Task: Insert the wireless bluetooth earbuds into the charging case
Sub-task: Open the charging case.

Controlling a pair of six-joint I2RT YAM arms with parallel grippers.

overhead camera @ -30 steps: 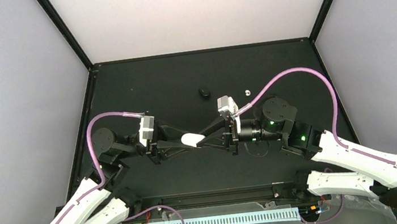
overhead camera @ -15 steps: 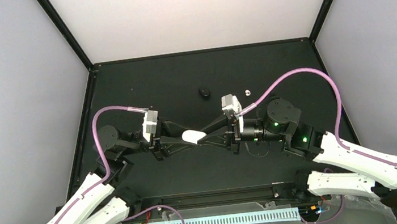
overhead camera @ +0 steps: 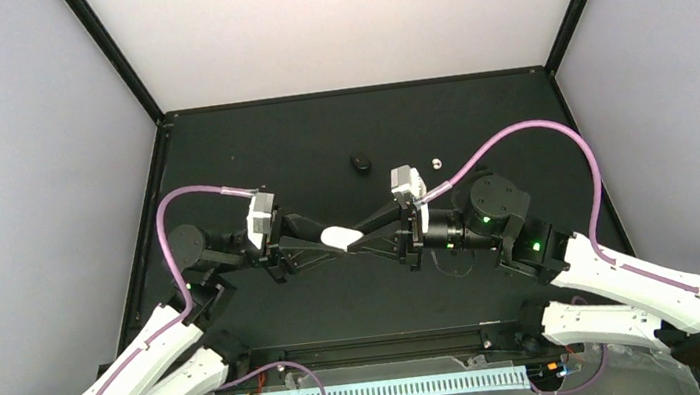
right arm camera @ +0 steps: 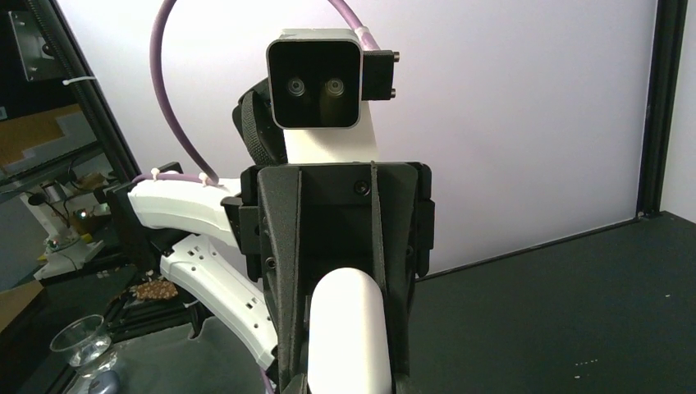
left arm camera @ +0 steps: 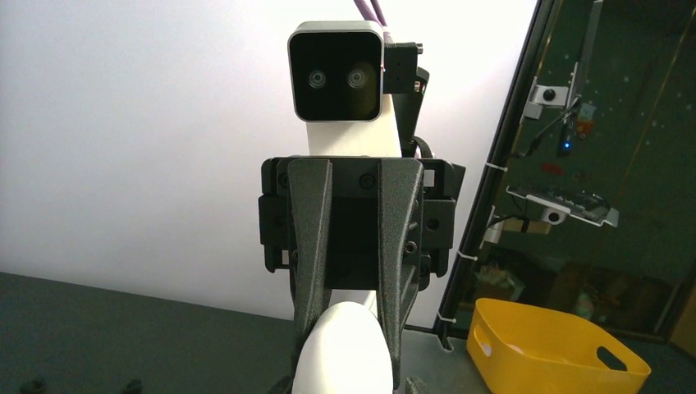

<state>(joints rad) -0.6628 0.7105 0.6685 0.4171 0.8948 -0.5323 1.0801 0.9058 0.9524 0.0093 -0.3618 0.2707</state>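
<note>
1. One earbud (overhead camera: 435, 161) shows in the top view as a tiny pale dot on the black table (overhead camera: 249, 149). It lies far of the right arm's wrist, well apart from both grippers, and nothing touches it.
2. The small black oval case (overhead camera: 360, 162) sits on the table to the left of the earbud, apart from it and also beyond the grippers.
3. The charging case (overhead camera: 340, 238), white and pill-shaped, hangs above the table nearer the arms than the earbud. It is caught between the two grippers where they meet tip to tip.
4. The left gripper (overhead camera: 331, 240) reaches in from the left, its jaws set narrow. In the right wrist view its two dark fingers (right arm camera: 283, 246) press against both long sides of the case, whose rounded end points up between them.
5. The right gripper (overhead camera: 359, 238) reaches in from the right, directly facing the left one, and its jaws are also narrow. In the left wrist view its fingers (left arm camera: 310, 246) flank the case and touch it on either side.
6. Both grippers therefore clamp the same case, each from its own end.
7. Whether the case's lid is open or shut cannot be told from any view.
8. A yellow bin (left arm camera: 558, 349) stands outside the cell, behind the right gripper.
</note>
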